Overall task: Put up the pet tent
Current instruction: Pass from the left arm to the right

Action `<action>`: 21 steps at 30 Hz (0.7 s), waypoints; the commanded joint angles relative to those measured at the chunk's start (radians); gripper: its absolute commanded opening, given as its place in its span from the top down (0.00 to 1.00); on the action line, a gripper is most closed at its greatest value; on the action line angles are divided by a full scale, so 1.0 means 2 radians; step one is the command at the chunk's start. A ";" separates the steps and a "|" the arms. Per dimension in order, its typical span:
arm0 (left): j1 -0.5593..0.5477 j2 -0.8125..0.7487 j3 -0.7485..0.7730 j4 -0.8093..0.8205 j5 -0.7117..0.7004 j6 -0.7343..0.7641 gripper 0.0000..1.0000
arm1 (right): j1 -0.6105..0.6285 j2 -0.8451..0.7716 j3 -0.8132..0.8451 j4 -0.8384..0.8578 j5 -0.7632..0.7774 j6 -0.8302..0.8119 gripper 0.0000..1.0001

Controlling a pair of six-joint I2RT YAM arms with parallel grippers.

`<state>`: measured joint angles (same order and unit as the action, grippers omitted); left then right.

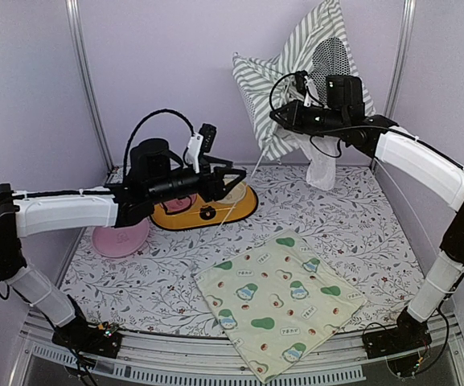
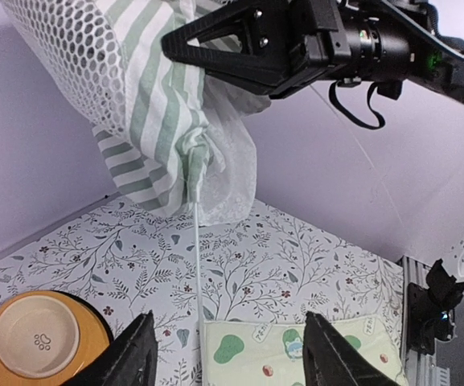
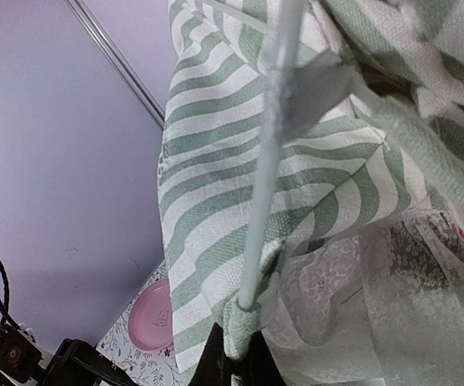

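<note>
The pet tent (image 1: 308, 36) hangs in the air at the back right, a crumpled bundle of green-and-white stripes with its mesh window (image 1: 333, 58) and lace curtain (image 1: 321, 165) drooping. My right gripper (image 1: 277, 115) is shut on the tent's corner pocket (image 3: 244, 326), where a thin white pole (image 3: 270, 161) ends. A second pole (image 1: 244, 187) slants from the fabric down toward the table. My left gripper (image 1: 238, 178) stands open above the table. That pole (image 2: 191, 265) passes just beyond its fingertips (image 2: 135, 354), untouched. In the left wrist view the right gripper (image 2: 171, 44) pinches striped fabric (image 2: 159, 104).
An orange double pet bowl (image 1: 207, 213) lies under my left wrist, with a pink dish (image 1: 119, 239) to its left. The pale yellow avocado-print mat (image 1: 280, 301) lies at the front middle of the floral table cover (image 1: 360, 225). Purple walls and metal uprights close in the back.
</note>
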<state>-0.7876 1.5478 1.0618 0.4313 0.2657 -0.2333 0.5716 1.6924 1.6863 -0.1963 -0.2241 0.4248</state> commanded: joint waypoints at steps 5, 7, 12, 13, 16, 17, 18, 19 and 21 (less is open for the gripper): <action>0.008 -0.062 -0.044 -0.099 -0.016 0.029 0.38 | -0.012 0.012 0.056 -0.034 -0.011 -0.054 1.00; 0.008 -0.068 -0.046 -0.117 -0.013 0.030 0.38 | -0.013 0.014 0.068 -0.044 -0.011 -0.059 1.00; 0.002 -0.067 -0.044 -0.159 0.011 0.042 0.39 | -0.014 0.017 0.086 -0.062 -0.015 -0.069 1.00; 0.001 -0.066 -0.043 -0.167 0.014 0.044 0.39 | -0.014 0.017 0.088 -0.064 -0.016 -0.070 1.00; -0.002 -0.066 -0.038 -0.190 0.020 0.053 0.39 | -0.014 0.018 0.093 -0.071 -0.019 -0.074 1.00; -0.002 -0.066 -0.035 -0.197 0.020 0.056 0.39 | -0.014 0.018 0.094 -0.073 -0.020 -0.074 1.00; -0.003 -0.066 -0.032 -0.205 0.021 0.060 0.39 | -0.014 0.018 0.095 -0.075 -0.020 -0.076 1.00; -0.003 -0.065 -0.030 -0.213 0.021 0.063 0.39 | -0.014 0.018 0.095 -0.076 -0.021 -0.077 1.00; -0.004 -0.064 -0.024 -0.226 0.021 0.068 0.40 | -0.014 0.018 0.096 -0.078 -0.022 -0.079 1.00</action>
<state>-0.7868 1.4292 0.9802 0.0631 0.2878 -0.1387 0.5484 1.7206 1.8408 -0.3485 -0.2569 0.3416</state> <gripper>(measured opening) 0.604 0.034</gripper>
